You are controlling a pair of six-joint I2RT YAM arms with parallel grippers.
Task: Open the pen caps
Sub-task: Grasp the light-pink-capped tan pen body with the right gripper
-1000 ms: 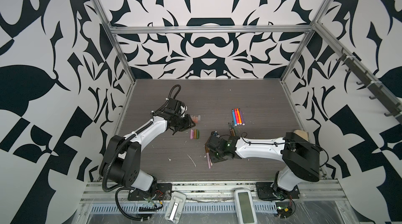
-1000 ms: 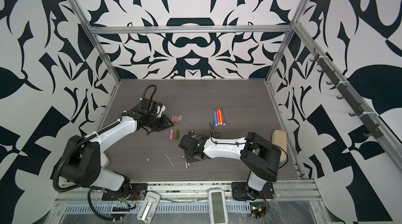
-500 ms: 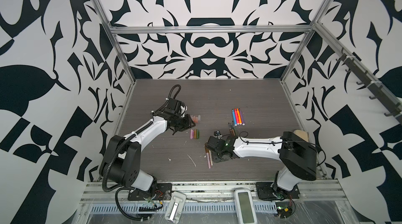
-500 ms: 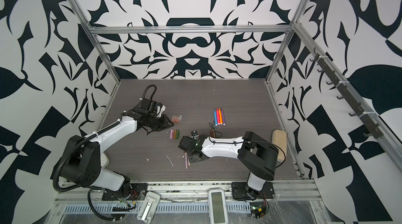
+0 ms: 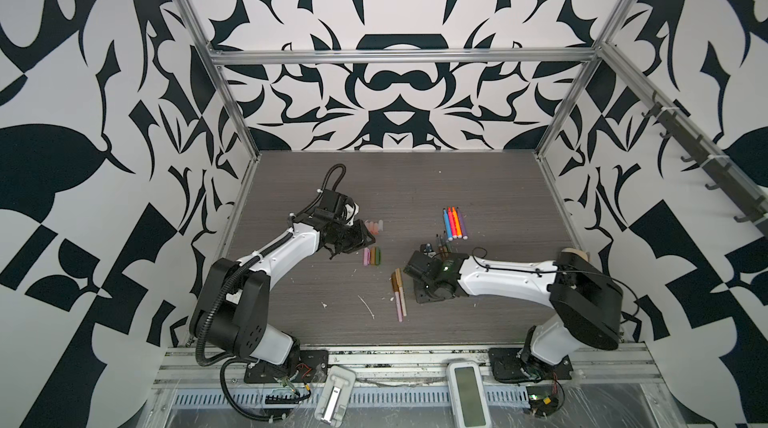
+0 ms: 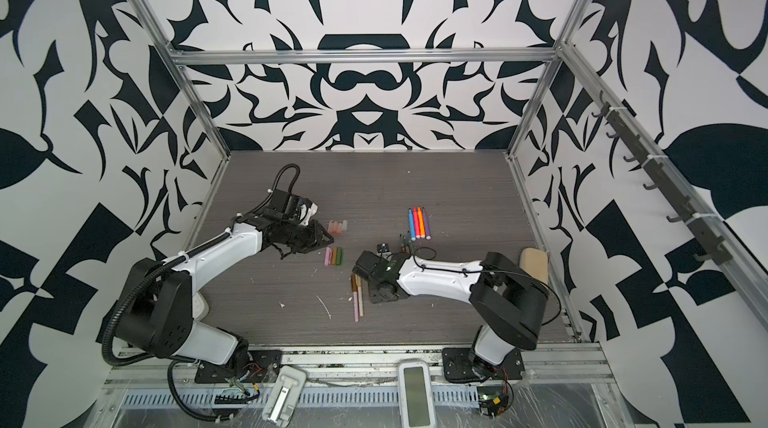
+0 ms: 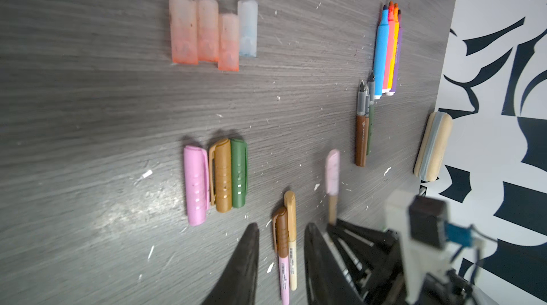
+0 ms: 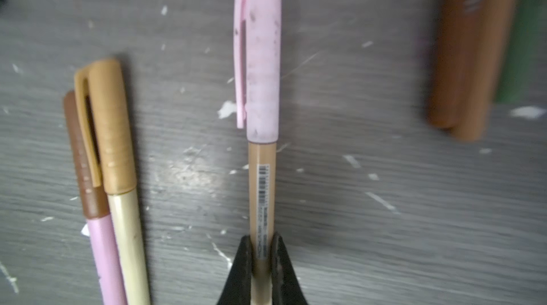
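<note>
My right gripper (image 8: 262, 247) is shut on the tan barrel of a pen (image 8: 262, 188) that wears a pink pen cap (image 8: 260, 52); it points out over the table. Two capped pens (image 8: 118, 200) lie side by side next to it, also seen in a top view (image 5: 398, 293). My left gripper (image 7: 281, 229) hovers open and empty near three loose pen caps, pink, brown and green (image 7: 220, 176). Several translucent caps (image 7: 211, 31) lie further off. Several bright uncapped pens (image 5: 454, 222) and three slim uncapped pens (image 7: 364, 129) lie at the middle right.
A tan block (image 5: 575, 255) rests against the right wall. White flecks of debris (image 5: 368, 307) dot the dark wood table (image 5: 498, 197). Patterned walls close in three sides, and a metal rail (image 5: 395, 359) runs along the front.
My right gripper's jaws have closed on the pink-capped pen, leaving the two other capped pens on the table. The left arm has stayed where it was.
</note>
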